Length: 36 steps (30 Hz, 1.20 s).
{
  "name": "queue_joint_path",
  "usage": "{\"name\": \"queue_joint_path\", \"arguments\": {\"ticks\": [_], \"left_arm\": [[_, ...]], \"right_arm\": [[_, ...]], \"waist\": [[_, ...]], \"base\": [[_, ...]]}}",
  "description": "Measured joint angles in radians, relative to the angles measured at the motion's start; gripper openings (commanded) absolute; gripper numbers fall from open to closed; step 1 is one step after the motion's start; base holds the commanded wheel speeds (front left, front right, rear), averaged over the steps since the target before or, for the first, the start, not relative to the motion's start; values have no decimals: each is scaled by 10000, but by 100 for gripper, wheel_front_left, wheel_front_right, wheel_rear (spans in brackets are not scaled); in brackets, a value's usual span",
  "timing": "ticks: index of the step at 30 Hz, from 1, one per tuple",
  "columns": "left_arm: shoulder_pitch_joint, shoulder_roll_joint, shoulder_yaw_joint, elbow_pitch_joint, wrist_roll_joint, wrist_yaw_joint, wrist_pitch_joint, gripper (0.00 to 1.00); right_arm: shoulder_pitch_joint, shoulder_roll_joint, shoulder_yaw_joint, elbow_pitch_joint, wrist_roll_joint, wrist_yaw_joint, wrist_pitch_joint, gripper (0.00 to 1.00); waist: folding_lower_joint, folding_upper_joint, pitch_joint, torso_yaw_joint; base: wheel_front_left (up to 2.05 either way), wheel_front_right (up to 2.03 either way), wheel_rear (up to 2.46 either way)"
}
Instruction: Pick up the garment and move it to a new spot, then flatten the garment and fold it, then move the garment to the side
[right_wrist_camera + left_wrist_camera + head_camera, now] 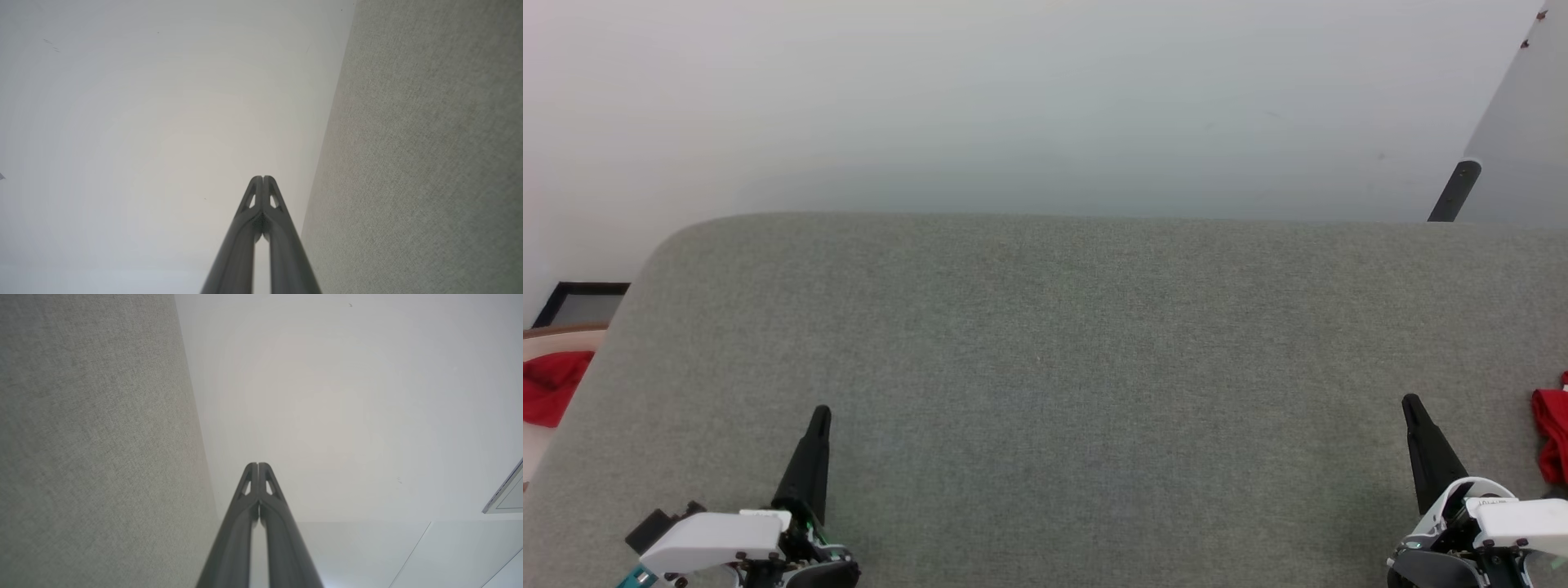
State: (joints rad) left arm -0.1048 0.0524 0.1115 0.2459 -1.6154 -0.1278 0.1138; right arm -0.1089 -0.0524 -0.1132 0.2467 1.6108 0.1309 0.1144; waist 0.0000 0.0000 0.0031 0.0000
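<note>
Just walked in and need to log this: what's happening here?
Nothing is being handled yet. The left gripper and right gripper are shut and empty over the grey surface. Red fabric at its right edge is probably the garment; another red cloth sits beyond its left side.

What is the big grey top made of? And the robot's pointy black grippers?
The grey surface looks like woven cloth, matte: a fine speckled weave shows, and its corner is softly rounded. The left gripper and right gripper look like hard dark plastic, smooth with a slight sheen and moulded cut-outs near the tips; a rubbery coating can't be ruled out.
</note>
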Motion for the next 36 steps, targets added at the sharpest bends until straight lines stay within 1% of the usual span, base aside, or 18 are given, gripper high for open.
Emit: {"name": "queue_joint_path", "arguments": {"ticks": [36], "left_arm": [[-2, -8, 13, 0, 4, 0, 2, 0]], "right_arm": [[0, 4, -8, 0, 0, 0, 2, 0]], "waist": [[0, 0, 0, 0]], "base": [[0, 0, 0]]}}
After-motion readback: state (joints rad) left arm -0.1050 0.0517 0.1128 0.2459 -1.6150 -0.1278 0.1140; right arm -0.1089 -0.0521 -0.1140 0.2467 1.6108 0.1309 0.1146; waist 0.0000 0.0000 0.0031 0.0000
